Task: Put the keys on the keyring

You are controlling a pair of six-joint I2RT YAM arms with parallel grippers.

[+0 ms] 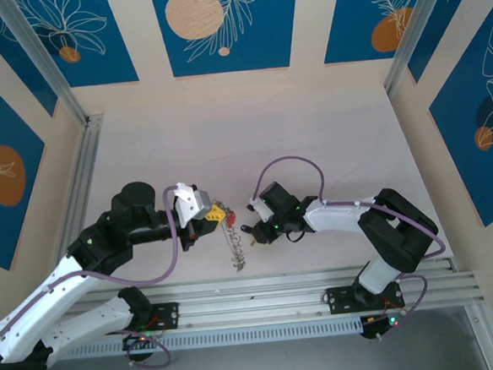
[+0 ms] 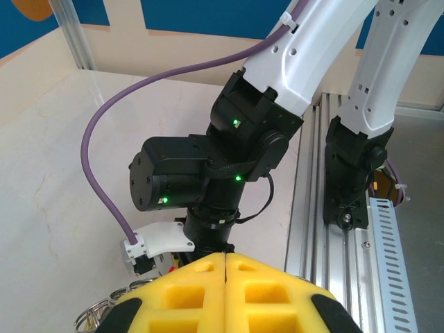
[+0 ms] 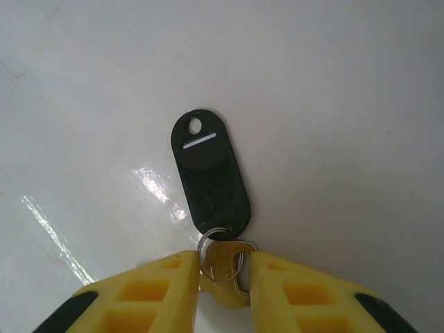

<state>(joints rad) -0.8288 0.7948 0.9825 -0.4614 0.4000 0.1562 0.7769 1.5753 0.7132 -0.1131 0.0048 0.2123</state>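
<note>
My right gripper [image 3: 223, 260] is closing on a brass key [image 3: 229, 269], its yellow fingers [image 3: 166, 284] on either side of the key's head just above the table. A small split ring [image 3: 210, 239] links that key to a black oval tag [image 3: 211, 177] lying flat ahead of it. From above, the right gripper [image 1: 251, 232] sits just right of the keyring [image 1: 235, 245], which stands edge-on as a thin line of metal bits. My left gripper [image 1: 218, 214] is shut at the keyring's top end. In the left wrist view its fingers [image 2: 194, 291] are pressed together, with metal loops [image 2: 94, 316] at their lower left.
The right arm's black wrist [image 2: 208, 180] and purple cable [image 2: 104, 159] are close in front of the left gripper. An aluminium rail [image 1: 279, 293] runs along the near table edge, and a metal frame post [image 1: 82, 188] borders the left side. Pale tabletop [image 1: 252, 142] stretches behind both grippers.
</note>
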